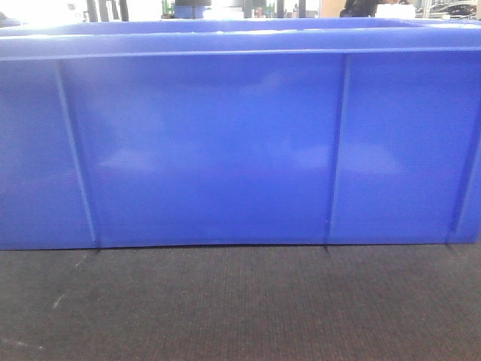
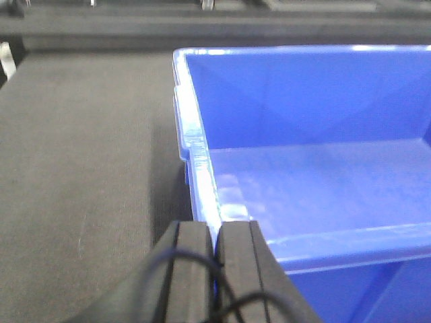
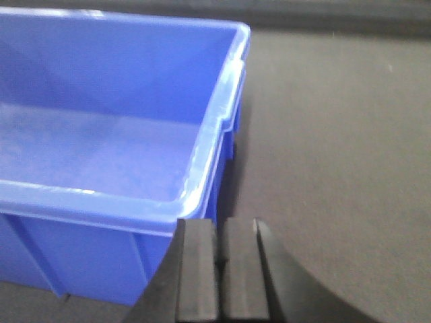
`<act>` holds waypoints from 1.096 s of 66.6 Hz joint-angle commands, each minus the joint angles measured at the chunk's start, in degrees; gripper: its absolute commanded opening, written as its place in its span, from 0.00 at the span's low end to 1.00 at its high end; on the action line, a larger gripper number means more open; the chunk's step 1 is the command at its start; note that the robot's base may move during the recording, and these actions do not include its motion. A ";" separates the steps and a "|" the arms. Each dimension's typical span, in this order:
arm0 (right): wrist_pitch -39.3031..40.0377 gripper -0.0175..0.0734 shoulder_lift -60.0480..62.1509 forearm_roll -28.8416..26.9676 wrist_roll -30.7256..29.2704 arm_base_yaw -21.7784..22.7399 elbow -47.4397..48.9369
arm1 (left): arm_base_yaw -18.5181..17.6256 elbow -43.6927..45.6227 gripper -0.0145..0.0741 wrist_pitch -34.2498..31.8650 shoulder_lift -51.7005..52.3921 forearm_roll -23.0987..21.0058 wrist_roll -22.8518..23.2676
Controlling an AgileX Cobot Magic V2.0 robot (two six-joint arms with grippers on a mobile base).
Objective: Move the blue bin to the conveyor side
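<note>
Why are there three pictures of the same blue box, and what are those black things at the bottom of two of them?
A robot with two arms took these. One camera looks straight at the long side of the blue bin, which stands on a dark, carpet-like belt. The other two cameras ride on the robot's wrists and look down.

The black things are the robot's hands. The left hand pinches the bin's rim at one short end, with a padded finger on each side of it. The right hand sits at the rim of the other end, its fingers nearly together; it seems to pinch too, but the contact is hard to see.

The bin looks empty.
</note>
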State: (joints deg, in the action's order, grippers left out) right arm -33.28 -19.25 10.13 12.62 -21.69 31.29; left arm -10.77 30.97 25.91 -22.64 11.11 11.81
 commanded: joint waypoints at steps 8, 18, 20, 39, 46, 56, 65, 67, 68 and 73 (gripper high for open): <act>8.50 0.10 10.82 0.92 -0.29 -0.02 -7.78 | -0.21 -3.96 0.15 -4.30 6.89 -0.30 -0.27; 9.82 0.10 13.19 0.92 -0.29 -0.02 -8.69 | -0.21 -4.11 0.15 -4.30 9.02 -0.30 -0.27; 10.63 0.10 13.19 0.92 -0.29 -0.02 -8.69 | -0.21 -4.11 0.15 -4.30 9.23 -0.30 -0.27; 11.01 0.10 13.19 0.92 -0.29 -0.02 -8.69 | -0.21 -4.11 0.15 -4.41 9.45 -0.30 -0.27; 11.01 0.10 13.19 0.92 -0.29 -0.02 -8.69 | -0.21 -4.11 0.15 -4.41 9.45 -0.30 -0.27; 11.01 0.10 13.19 0.92 -0.29 -0.02 -8.69 | -0.21 -4.11 0.15 -4.41 9.45 -0.30 -0.27; 11.01 0.10 13.19 0.92 -0.29 -0.02 -8.69 | 1.07 -4.11 0.15 -4.34 9.87 -3.24 -0.27; 11.01 0.10 13.19 0.92 -0.29 -0.02 -8.69 | 2.15 -4.11 0.15 -4.34 10.21 -3.32 -0.61; 11.01 0.10 13.19 0.92 -0.29 -0.02 -8.69 | 2.62 -4.23 0.15 -4.34 10.36 -3.49 -1.42; 11.01 0.10 13.19 0.92 -0.29 -0.02 -8.69 | 5.47 -5.52 0.15 -5.15 11.97 -7.20 -8.79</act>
State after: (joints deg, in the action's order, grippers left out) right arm -23.66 -6.41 10.48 12.50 -21.69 22.76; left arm -7.50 26.42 22.32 -12.12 7.41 8.33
